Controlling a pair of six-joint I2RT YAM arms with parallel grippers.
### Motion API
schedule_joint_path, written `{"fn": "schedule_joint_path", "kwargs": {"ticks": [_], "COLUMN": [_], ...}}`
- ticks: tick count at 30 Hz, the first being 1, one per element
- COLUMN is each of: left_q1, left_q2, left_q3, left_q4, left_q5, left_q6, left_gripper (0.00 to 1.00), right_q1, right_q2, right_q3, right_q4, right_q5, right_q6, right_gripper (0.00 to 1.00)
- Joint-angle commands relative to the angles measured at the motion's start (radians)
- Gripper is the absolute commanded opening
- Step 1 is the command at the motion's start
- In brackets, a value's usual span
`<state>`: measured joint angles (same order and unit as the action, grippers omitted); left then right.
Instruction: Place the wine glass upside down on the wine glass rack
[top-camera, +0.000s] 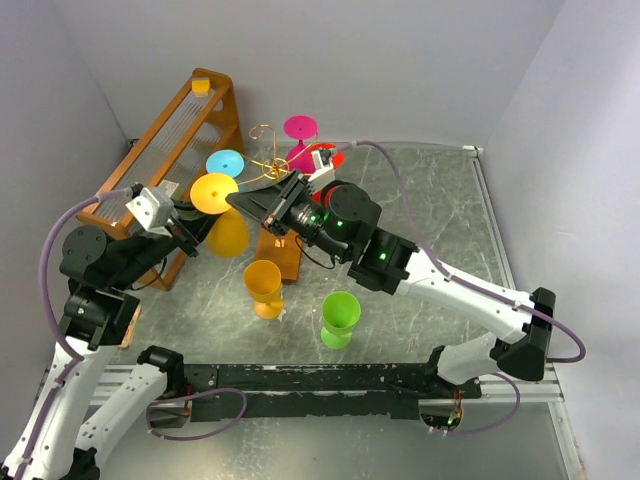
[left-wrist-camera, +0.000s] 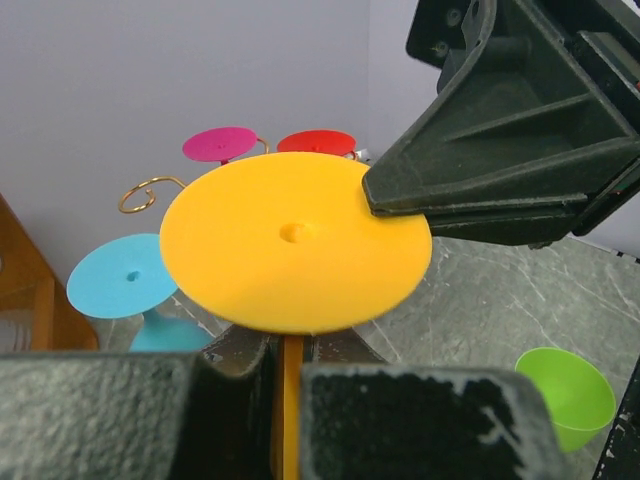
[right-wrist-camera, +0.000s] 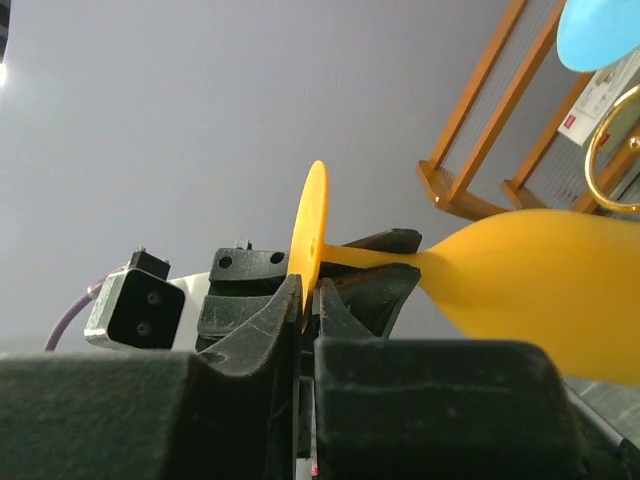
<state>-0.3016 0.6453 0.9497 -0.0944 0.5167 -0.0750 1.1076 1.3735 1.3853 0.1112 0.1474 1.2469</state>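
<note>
The yellow wine glass (top-camera: 228, 232) hangs upside down in the air, its flat foot (left-wrist-camera: 295, 240) on top and its bowl (right-wrist-camera: 540, 290) below. My left gripper (left-wrist-camera: 285, 350) is shut on the stem just under the foot. My right gripper (right-wrist-camera: 308, 300) is shut on the rim of the foot, which shows edge-on in the right wrist view. In the top view both grippers, left (top-camera: 203, 218) and right (top-camera: 235, 198), meet at the glass, just left of the wine glass rack (top-camera: 268, 160), a gold wire tree on a small wooden base (top-camera: 285, 258).
Cyan (top-camera: 225, 162), magenta (top-camera: 300, 127) and red (top-camera: 325, 157) glasses hang on the rack. An orange glass (top-camera: 264, 287) and a green glass (top-camera: 339, 318) stand on the table near the arm bases. A slanted wooden shelf (top-camera: 170, 140) fills the back left.
</note>
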Motion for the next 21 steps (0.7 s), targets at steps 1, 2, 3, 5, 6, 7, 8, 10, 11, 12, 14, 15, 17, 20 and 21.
{"fn": "schedule_joint_path", "kwargs": {"ticks": [1,2,3,5,6,7,8,10,11,12,14,15,17,20,21], "left_q1": [0.006,0.007,0.007,0.007,0.006,0.006,0.006,0.006,0.006,0.006,0.007,0.006,0.006,0.006,0.007], "left_q2": [-0.015,-0.016,-0.016,-0.013,-0.009,-0.005,-0.003,-0.006,-0.016,-0.025,-0.044,-0.050,-0.064,-0.076,-0.075], "left_q3": [-0.005,0.002,0.010,0.027,0.037,0.048,0.059,0.075,0.078,0.079,0.081,0.081,0.083,0.086,0.094], "left_q4": [0.008,-0.004,-0.020,-0.063,-0.089,-0.119,-0.152,-0.208,-0.232,-0.254,-0.296,-0.316,-0.348,-0.349,-0.349], "left_q5": [-0.042,-0.085,-0.120,-0.158,-0.161,-0.154,-0.146,-0.129,-0.125,-0.127,-0.135,-0.146,-0.167,-0.183,-0.186], "left_q6": [-0.031,-0.062,-0.088,-0.124,-0.134,-0.142,-0.150,-0.164,-0.172,-0.183,-0.197,-0.206,-0.232,-0.308,-0.330], "left_gripper": [0.09,0.12,0.16,0.28,0.33,0.39,0.43,0.51,0.54,0.57,0.62,0.63,0.64,0.66,0.67], "right_q1": [0.001,0.000,0.001,0.001,0.002,0.002,0.002,0.001,0.003,0.001,0.000,0.000,0.000,0.001,0.002], "right_q2": [-0.003,-0.004,-0.006,-0.015,-0.022,-0.028,-0.034,-0.048,-0.059,-0.071,-0.094,-0.106,-0.131,-0.162,-0.168], "right_q3": [-0.030,-0.028,-0.022,-0.036,-0.047,-0.059,-0.070,-0.094,-0.107,-0.118,-0.131,-0.136,-0.144,-0.161,-0.166], "right_q4": [0.020,0.006,-0.008,-0.009,-0.001,0.002,0.001,0.003,0.004,0.004,-0.004,-0.007,-0.029,-0.066,-0.081], "right_q5": [0.004,0.012,0.020,0.030,0.034,0.038,0.045,0.060,0.071,0.089,0.123,0.139,0.169,0.199,0.211], "right_q6": [0.070,0.073,0.075,0.084,0.092,0.105,0.118,0.141,0.150,0.153,0.154,0.153,0.160,0.180,0.189], "right_gripper": [0.00,0.00,0.00,0.00,0.00,0.00,0.00,0.00,0.00,0.00,0.00,0.00,0.00,0.00,0.00]}}
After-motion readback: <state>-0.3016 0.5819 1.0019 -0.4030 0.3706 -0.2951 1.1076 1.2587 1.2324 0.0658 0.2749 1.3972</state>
